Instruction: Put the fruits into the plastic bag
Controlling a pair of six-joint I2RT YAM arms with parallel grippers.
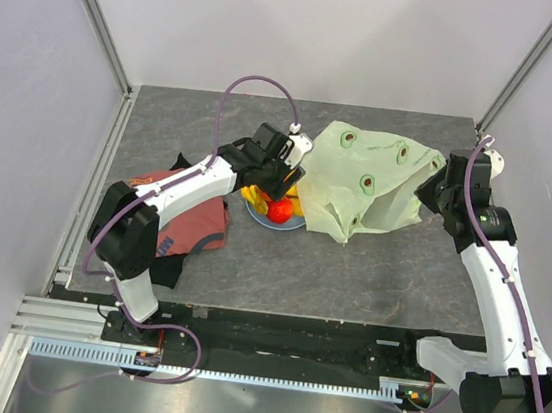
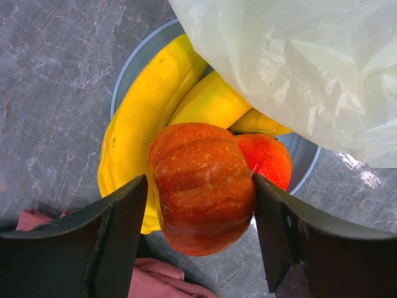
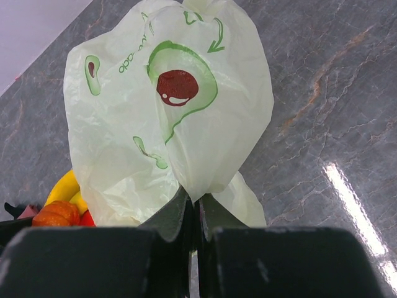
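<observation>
L jaws parted astride ribbed orange fruit (image 2: 201,186) atop the fruits (image 1: 278,207) on blue plate (image 2: 133,65) at mid worktop (image 1: 348,276), plastic bag (image 1: 370,178) just right of them, its right edge clamped in R jaws

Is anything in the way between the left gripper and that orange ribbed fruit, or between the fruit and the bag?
Nothing visible. The left gripper flanks the orange ribbed fruit, and the plastic bag drapes over the rim of the blue plate beside it. The bag's opening is visible beside the right gripper.
</observation>
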